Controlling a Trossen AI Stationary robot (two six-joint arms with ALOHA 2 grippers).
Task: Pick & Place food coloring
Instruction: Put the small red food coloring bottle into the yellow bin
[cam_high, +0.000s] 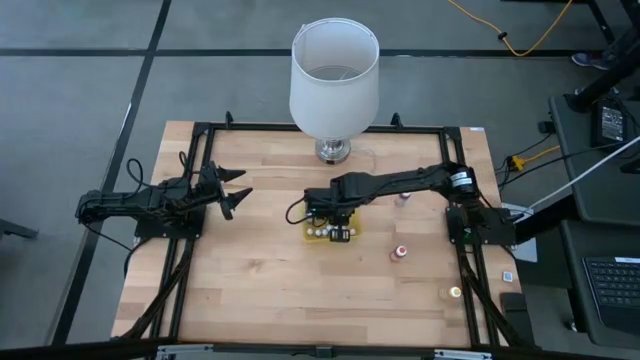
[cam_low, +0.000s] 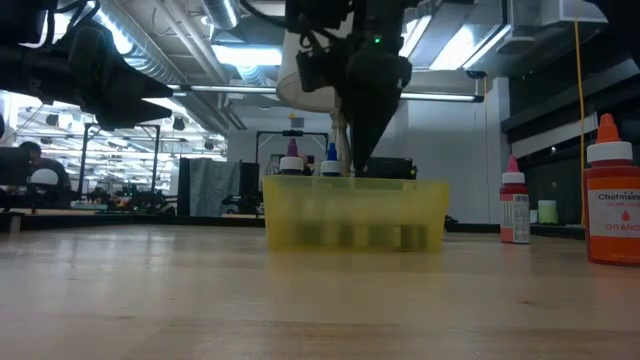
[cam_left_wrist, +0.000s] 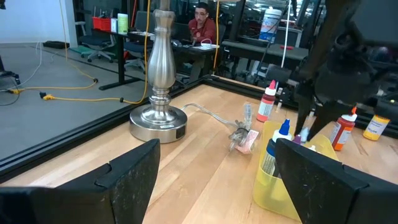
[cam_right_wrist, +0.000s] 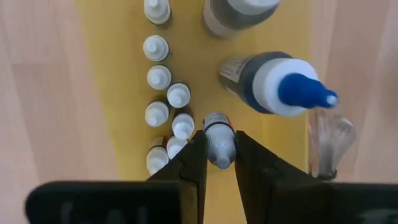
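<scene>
From above, I'm reaching my right tool (cam_high: 338, 226) over the yellow tray (cam_high: 331, 234) mid-worktop, while my left tool (cam_high: 236, 193) is waiting wide open off to the side. At table level, the tray's walls (cam_low: 355, 213) are boxing everything in. My right wrist cam is showing the fingers pinching one tiny food coloring bottle (cam_right_wrist: 219, 139), neighbours (cam_right_wrist: 168, 102) packed tight beside it. I reckon going straight up is best, dodging the blue-tipped bottle (cam_right_wrist: 283, 85) nearby.

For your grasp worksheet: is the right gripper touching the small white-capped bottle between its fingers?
Touching. In the right wrist view, the right gripper has both fingers pressed against the sides of the bottle, with no gap, above the yellow tray.
</scene>
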